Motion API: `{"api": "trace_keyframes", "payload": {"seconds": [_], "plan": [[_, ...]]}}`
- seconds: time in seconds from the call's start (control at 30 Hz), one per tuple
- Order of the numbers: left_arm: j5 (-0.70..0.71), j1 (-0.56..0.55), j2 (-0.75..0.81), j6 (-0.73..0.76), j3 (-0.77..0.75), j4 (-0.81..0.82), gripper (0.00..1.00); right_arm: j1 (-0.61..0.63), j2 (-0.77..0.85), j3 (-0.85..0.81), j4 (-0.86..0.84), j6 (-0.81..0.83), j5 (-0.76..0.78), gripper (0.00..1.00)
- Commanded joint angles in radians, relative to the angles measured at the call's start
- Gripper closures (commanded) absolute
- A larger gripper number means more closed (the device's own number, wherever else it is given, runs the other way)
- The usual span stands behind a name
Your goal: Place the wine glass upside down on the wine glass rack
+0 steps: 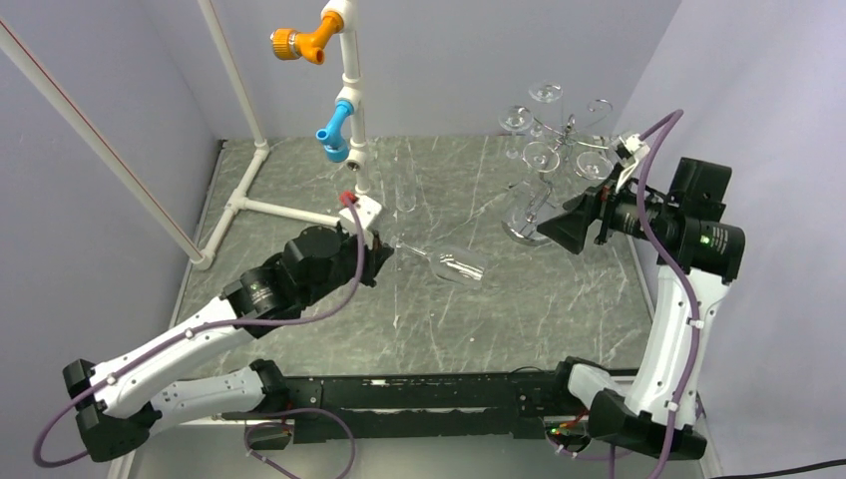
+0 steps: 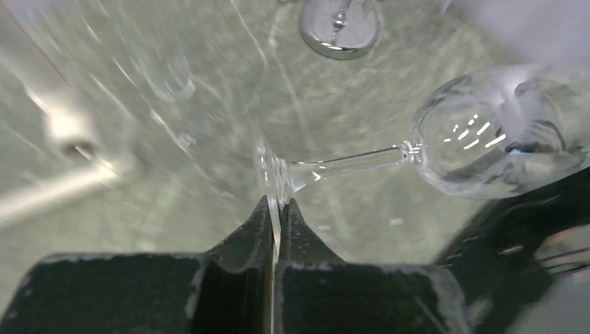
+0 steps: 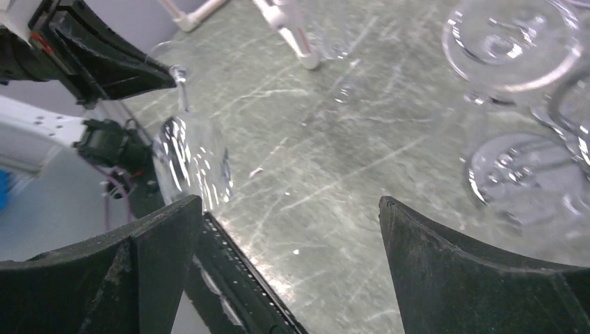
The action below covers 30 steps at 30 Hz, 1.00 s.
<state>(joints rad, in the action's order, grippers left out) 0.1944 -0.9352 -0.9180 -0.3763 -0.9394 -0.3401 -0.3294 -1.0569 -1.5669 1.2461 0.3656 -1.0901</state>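
Note:
The clear wine glass [image 1: 454, 264] is held on its side in the air above the middle of the table, foot toward the left arm and bowl [image 2: 487, 139] pointing right. My left gripper [image 1: 384, 249] is shut on the thin edge of the glass's foot [image 2: 273, 174], one finger on each face. My right gripper [image 1: 549, 228] is wide open with nothing between its fingers [image 3: 289, 202], and it stands just in front of the wine glass rack [image 1: 564, 135]. The rack is a chrome wire stand with a round shiny base [image 2: 341, 28]. The right wrist view shows the held glass [image 3: 191, 163] off to its left.
Several other glasses [image 1: 539, 155] hang upside down on the rack's arms. A white pipe frame [image 1: 351, 75] with an orange fitting [image 1: 299, 42] and a blue fitting [image 1: 334, 135] stands at the back left. Its foot pipes [image 1: 284, 210] run across the table behind the left gripper.

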Motion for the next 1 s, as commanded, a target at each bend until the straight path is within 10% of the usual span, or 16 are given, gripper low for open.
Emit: {"api": "trace_keyframes", "payload": {"seconds": [0.0,0.4,0.57,0.87,0.97], "plan": [[0.099,-0.106,-0.022,0.634,-0.166,0.015,1.0,0.071,-0.053,-0.075,-0.047,-0.084,-0.127,0.0],[0.271,-0.355,-0.329,1.662,-0.345,0.345,1.0,0.169,0.015,0.156,-0.819,-1.061,-0.139,0.02],[0.391,-0.376,-0.44,1.95,-0.318,0.588,1.0,0.255,-0.016,0.182,-0.778,-1.178,-0.072,0.0],[0.434,-0.404,-0.5,2.003,-0.296,0.733,1.0,0.422,-0.015,0.286,-0.69,-1.17,0.067,0.02],[0.445,-0.411,-0.501,1.993,-0.291,0.739,1.0,0.442,-0.021,0.286,-0.686,-1.165,0.08,0.27]]}}
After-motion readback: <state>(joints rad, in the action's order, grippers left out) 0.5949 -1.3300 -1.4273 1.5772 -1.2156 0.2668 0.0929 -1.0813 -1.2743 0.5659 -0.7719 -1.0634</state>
